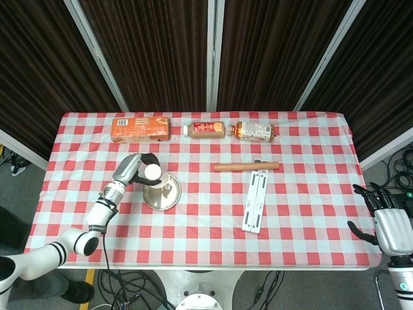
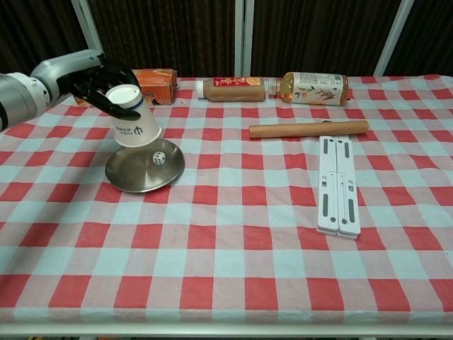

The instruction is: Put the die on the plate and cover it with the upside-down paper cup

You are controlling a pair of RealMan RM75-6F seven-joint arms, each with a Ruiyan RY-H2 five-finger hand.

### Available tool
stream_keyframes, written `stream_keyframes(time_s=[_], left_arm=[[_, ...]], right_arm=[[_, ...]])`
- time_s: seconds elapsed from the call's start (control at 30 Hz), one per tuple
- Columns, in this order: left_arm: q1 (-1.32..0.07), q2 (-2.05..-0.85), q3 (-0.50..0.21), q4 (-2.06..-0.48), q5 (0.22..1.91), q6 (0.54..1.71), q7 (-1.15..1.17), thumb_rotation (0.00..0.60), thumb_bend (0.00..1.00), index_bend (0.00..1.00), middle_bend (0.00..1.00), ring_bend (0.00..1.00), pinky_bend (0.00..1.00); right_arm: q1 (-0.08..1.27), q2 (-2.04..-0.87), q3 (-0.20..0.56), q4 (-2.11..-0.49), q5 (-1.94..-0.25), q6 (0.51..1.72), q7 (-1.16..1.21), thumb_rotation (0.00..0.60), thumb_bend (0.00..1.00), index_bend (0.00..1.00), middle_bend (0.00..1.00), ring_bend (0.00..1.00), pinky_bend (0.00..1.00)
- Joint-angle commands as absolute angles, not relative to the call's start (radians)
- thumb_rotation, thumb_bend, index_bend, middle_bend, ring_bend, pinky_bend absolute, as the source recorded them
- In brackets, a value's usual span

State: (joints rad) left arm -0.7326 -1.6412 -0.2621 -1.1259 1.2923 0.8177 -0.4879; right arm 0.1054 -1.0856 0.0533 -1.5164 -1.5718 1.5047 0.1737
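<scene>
My left hand (image 2: 99, 76) (image 1: 132, 169) grips a white paper cup (image 2: 134, 117) (image 1: 157, 177) held upside down and tilted, its mouth just above the back part of a round metal plate (image 2: 127, 178) (image 1: 169, 197). A small white die (image 2: 160, 157) lies on the plate, in front of and to the right of the cup's rim, uncovered. The cup does not hide the die in the head view. My right hand (image 1: 387, 219) hangs beyond the table's right front corner, fingers spread, holding nothing.
An orange carton (image 2: 157, 80), two lying bottles (image 2: 230, 88) (image 2: 311, 87), a wooden rod (image 2: 308, 129) and a white folded stand (image 2: 337, 184) lie on the checked tablecloth (image 2: 226, 241). The carton sits right behind my left hand.
</scene>
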Motion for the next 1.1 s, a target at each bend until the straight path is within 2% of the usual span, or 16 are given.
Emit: stream_keyframes(time_s=[0.03,0.27,0.53,0.93,1.1], left_arm=[[-0.753,-1.650,-0.248,-1.163,1.288,0.814,-0.421,0.600,0.19,0.52,0.55,0.39,0.37],[-0.781,-1.711,-0.241,-1.109,1.233,0.792,-0.290,0.600,0.19,0.51,0.54,0.39,0.37],[-0.782,-1.730,-0.243,-1.110,1.200,0.785,-0.263,0.600,0.19,0.51,0.53,0.39,0.37],[-0.763,-1.623,-0.215,-1.226,1.172,0.714,-0.256,0.600,0.19,0.51,0.53,0.39,0.33],[-0.760,-1.673,-0.225,-1.173,1.182,0.757,-0.277,0.600,0.19,0.50,0.53,0.39,0.33]], right_arm=[[0.104,-1.086,0.053,-1.515,-1.571,1.505,0.176,0.600,0.13,0.12,0.25,0.08,0.14],[0.105,-1.090,0.052,-1.506,-1.569,1.500,0.186,0.600,0.13,0.12,0.25,0.08,0.14],[0.108,-1.095,0.053,-1.494,-1.565,1.494,0.197,0.600,0.13,0.12,0.25,0.08,0.14],[0.116,-1.104,0.053,-1.481,-1.567,1.483,0.209,0.600,0.13,0.12,0.25,0.08,0.14],[0.112,-1.102,0.053,-1.481,-1.566,1.490,0.211,0.600,0.13,0.12,0.25,0.08,0.14]])
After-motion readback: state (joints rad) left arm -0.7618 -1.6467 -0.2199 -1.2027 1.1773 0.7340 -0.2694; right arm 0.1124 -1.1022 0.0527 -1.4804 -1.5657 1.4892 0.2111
